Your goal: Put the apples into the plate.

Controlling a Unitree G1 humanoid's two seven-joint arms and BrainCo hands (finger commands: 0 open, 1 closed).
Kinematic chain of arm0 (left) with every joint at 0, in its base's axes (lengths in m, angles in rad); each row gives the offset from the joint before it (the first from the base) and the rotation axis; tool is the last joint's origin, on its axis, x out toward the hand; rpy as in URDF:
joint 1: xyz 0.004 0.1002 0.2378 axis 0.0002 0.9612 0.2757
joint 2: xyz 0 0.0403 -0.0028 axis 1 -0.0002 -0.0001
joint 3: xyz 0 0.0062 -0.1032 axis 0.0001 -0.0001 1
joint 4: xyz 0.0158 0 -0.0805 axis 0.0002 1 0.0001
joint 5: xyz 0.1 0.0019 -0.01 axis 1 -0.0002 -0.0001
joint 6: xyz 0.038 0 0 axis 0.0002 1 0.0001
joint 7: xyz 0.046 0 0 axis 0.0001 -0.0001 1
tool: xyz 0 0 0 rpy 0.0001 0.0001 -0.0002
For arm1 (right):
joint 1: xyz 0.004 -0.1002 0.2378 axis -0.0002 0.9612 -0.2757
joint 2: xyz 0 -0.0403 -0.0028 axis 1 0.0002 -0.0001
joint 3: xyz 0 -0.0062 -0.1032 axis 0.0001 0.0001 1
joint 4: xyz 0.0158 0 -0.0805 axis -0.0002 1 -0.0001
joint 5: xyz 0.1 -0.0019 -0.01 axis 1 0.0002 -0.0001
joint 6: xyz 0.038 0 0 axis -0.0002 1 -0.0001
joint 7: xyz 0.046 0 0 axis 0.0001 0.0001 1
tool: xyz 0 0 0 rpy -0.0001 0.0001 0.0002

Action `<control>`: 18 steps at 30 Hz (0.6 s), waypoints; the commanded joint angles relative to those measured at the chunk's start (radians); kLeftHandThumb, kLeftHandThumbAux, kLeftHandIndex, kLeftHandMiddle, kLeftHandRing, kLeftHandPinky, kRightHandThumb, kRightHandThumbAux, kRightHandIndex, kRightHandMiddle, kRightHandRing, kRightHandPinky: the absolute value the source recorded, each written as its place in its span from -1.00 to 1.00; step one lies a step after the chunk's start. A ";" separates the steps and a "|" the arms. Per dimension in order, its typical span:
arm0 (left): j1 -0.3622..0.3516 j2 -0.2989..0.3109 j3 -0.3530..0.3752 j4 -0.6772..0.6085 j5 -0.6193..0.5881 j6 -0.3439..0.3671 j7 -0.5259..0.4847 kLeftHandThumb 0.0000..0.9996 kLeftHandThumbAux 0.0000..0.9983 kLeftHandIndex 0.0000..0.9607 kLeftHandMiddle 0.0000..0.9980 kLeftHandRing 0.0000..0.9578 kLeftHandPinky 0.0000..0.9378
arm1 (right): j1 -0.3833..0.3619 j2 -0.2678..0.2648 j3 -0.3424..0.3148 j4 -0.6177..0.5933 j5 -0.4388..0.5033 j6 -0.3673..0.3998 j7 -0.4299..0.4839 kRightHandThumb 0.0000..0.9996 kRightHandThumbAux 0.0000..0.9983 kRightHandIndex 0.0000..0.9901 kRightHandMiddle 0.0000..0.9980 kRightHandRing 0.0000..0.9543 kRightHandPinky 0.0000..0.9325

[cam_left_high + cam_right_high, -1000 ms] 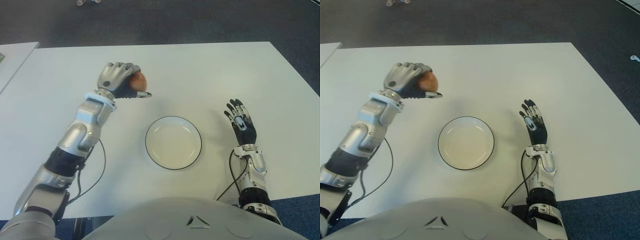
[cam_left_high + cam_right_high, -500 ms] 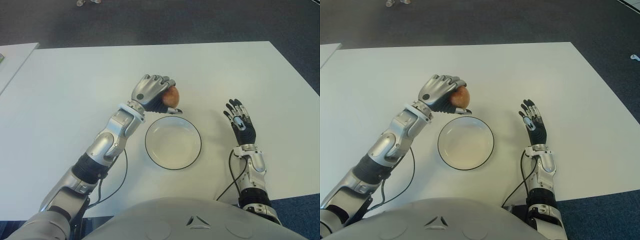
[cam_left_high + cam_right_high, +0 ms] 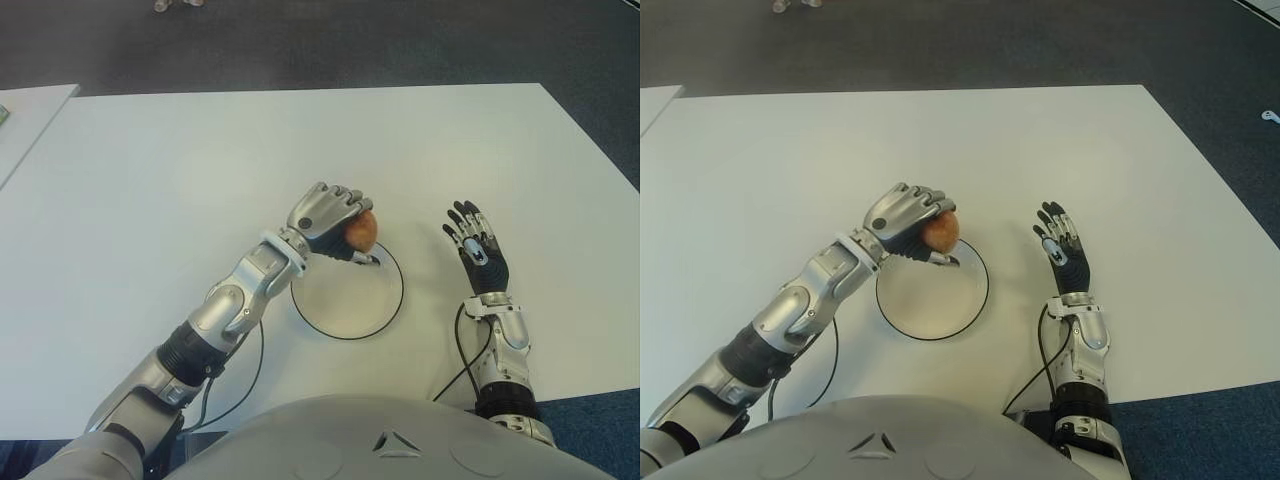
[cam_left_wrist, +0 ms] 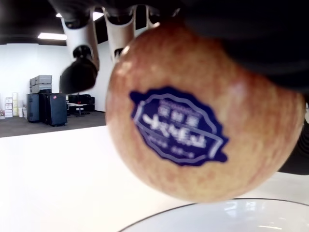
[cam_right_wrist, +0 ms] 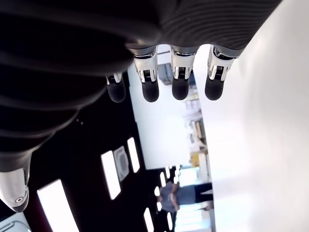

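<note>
The round red-yellow apple with a dark blue sticker sits in the grasp of the left robot hand, whose metal fingers curl over it from above. It hangs over the far rim of the round white plate with a thin black edge, clear of the plate's surface in the left wrist view. The plate lies on the white table. The right robot hand shows to the right of the plate, fingers straight and spread, holding nothing.
</note>
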 commanded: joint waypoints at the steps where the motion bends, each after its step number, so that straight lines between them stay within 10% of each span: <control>1: 0.006 -0.017 -0.016 0.025 0.020 0.001 -0.030 0.50 0.38 -0.07 0.68 0.73 0.73 | 0.077 0.046 0.014 0.058 0.006 0.027 0.003 -0.91 0.03 -1.00 -0.96 -1.00 -1.00; 18: 0.039 -0.031 -0.054 -0.001 0.067 0.004 -0.111 0.47 0.37 -0.08 0.65 0.77 0.81 | 0.089 0.050 0.015 0.036 0.005 0.038 -0.007 -0.88 0.01 -0.98 -0.98 -1.00 -1.00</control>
